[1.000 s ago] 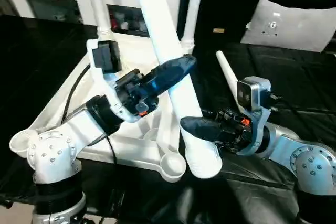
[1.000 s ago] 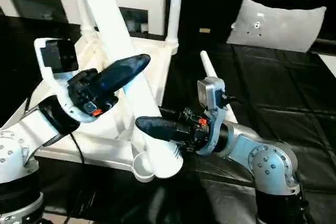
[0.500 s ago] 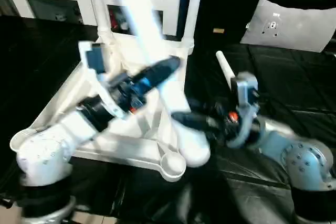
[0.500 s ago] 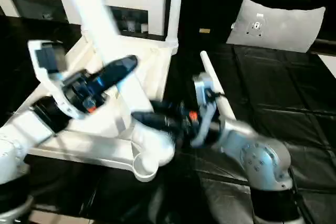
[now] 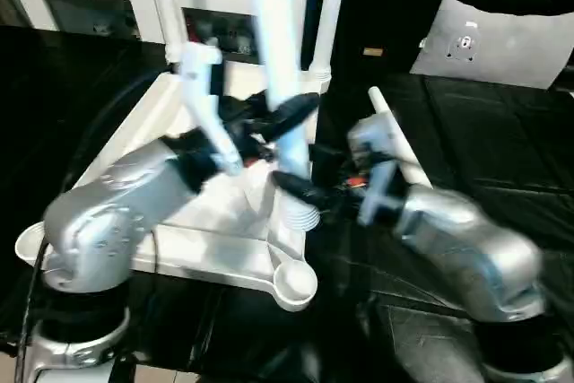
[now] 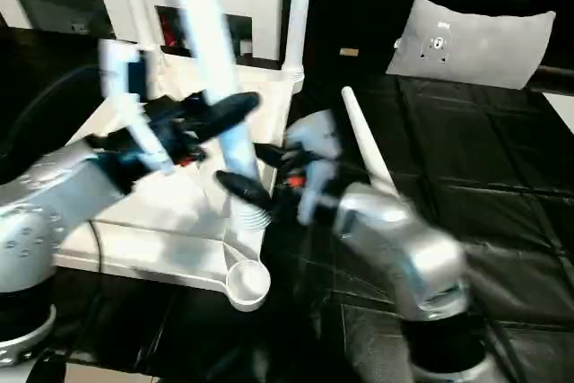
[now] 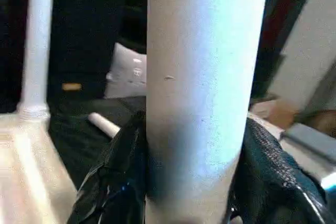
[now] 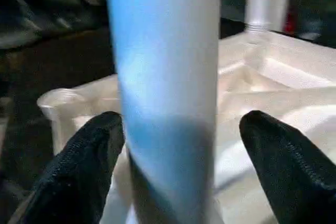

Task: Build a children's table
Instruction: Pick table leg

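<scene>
Children's table (image 5: pixel 229 221) lies upside down on the black workbench (image 5: pixel 502 132), with its ribbed underside up; two legs stand already in the far corner sockets, one more leg (image 5: pixel 395 132) lies loose on the mat to the right, and the nearest round socket (image 5: pixel 294 282) is empty. The held leg (image 5: pixel 276 51) rises steeply over the top; its threaded end (image 5: pixel 301 218) hangs above the underside, near the front edge but not in the socket. The left gripper (image 7: pixel 194 192) is clamped on this leg, with one finger on each side of the tube. The right gripper (image 8: pixel 173 166) stands spread around the lower part of the leg; its fingers (image 8: pixel 89 161) are apart from the tube, so it does not hold it.

What could go wrong, in my judgement: only one pincer carries the long leg, so the leg may swing or slip through the fingers; the thread may meet the socket tilted and jam; a push from the side may slide the light top on the mat, or knock the standing legs.

Writing and brands: I can read none on the table or the arms; the pale panel (image 5: pixel 498 42) at the back has a small mark, too unclear to read.
</scene>
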You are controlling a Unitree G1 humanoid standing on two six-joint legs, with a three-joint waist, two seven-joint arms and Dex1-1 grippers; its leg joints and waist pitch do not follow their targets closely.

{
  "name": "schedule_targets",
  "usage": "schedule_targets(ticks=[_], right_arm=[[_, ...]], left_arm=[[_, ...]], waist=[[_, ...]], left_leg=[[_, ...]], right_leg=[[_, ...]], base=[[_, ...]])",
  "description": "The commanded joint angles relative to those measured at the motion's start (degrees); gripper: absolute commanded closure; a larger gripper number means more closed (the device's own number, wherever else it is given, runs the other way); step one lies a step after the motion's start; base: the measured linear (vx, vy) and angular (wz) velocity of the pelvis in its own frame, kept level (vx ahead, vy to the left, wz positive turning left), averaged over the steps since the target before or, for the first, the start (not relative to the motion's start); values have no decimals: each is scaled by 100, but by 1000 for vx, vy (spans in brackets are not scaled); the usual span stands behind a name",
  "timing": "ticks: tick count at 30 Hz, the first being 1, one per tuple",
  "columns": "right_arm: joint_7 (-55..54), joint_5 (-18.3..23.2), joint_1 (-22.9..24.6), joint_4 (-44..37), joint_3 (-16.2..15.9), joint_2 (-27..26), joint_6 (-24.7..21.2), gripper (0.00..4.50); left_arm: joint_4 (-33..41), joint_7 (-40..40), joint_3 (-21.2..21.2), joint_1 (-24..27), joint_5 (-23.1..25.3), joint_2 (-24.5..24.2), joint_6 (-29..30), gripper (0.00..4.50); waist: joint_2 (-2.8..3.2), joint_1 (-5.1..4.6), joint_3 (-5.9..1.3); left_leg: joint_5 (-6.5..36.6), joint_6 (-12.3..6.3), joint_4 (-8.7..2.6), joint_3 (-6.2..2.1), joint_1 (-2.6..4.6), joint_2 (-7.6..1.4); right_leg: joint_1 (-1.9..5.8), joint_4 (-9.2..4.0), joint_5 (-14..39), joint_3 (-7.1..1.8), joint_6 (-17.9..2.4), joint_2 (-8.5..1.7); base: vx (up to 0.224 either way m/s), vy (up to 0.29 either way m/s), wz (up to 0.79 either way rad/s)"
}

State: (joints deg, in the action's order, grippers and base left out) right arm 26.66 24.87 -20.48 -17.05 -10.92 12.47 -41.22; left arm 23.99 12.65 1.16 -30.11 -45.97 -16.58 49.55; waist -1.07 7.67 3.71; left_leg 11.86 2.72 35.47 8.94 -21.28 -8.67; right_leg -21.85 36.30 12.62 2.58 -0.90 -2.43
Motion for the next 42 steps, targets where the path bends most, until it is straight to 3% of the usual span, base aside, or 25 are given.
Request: schedule_targets(ticks=[1,3,13,26,30,31,33,36,38,42], right_arm=[[-254,-161,-108,46,-115,-66,-39,51],[-547,-374,-118,75,-239,-162,-121,51],[-1233,-636,-102,233,-302,-675,-382,140],[-1321,-848,-122,170,-491,-711,-418,251],[-1127,-486,-91,188,-292,-952,-494,255],[-1041,-335,-86,180,-217,-1032,-503,257],[-992,-270,-89,173,-193,-1053,-515,257],[-843,-103,-91,153,-173,-1057,-553,257],[-651,107,-102,131,-127,-1047,-644,257],[-295,654,-163,88,180,-1080,-998,257]], left_arm=[[128,-138,-134,-126,150,26,-22,266],[140,-181,-221,-136,275,33,-1,266],[170,-287,-455,-136,561,112,21,266],[142,-292,-544,-135,850,39,45,266],[43,-532,-532,-161,1047,85,137,266],[31,-543,-433,-164,949,176,139,211],[39,-566,-372,-168,906,229,122,198],[82,-525,-271,-171,702,319,209,187],[143,-486,-178,-162,484,418,241,158],[117,-504,161,-138,-73,701,278,136]], waist=[[43,-56,-377],[38,-64,-378],[46,-167,-373],[49,-192,-369],[42,-218,-364],[37,-220,-365],[39,-229,-364],[36,-245,-364],[36,-236,-367],[17,-230,-363]], left_leg=[[428,440,-465,-140,70,-395],[425,451,-469,-147,73,-400],[493,505,-477,-149,54,-386],[541,536,-479,-151,58,-383],[633,496,-482,-152,51,-386],[619,497,-482,-154,51,-385],[602,469,-481,-156,46,-390],[566,447,-473,-156,40,-387],[553,413,-463,-150,44,-385],[548,370,-464,-146,36,-385]], right_leg=[[253,-380,429,-336,-733,-566],[252,-369,413,-335,-692,-557],[264,-362,296,-342,-648,-555],[260,-361,305,-342,-590,-547],[261,-364,372,-348,-639,-558],[262,-368,393,-342,-646,-554],[268,-366,362,-343,-674,-560],[274,-366,350,-341,-710,-566],[276,-371,347,-344,-742,-570],[274,-377,379,-338,-811,-565]], base=[[0,0,0],[0,0,0],[0,0,0],[0,0,0],[0,0,0],[0,0,0],[0,0,0],[0,0,0],[0,0,0],[0,0,0]])
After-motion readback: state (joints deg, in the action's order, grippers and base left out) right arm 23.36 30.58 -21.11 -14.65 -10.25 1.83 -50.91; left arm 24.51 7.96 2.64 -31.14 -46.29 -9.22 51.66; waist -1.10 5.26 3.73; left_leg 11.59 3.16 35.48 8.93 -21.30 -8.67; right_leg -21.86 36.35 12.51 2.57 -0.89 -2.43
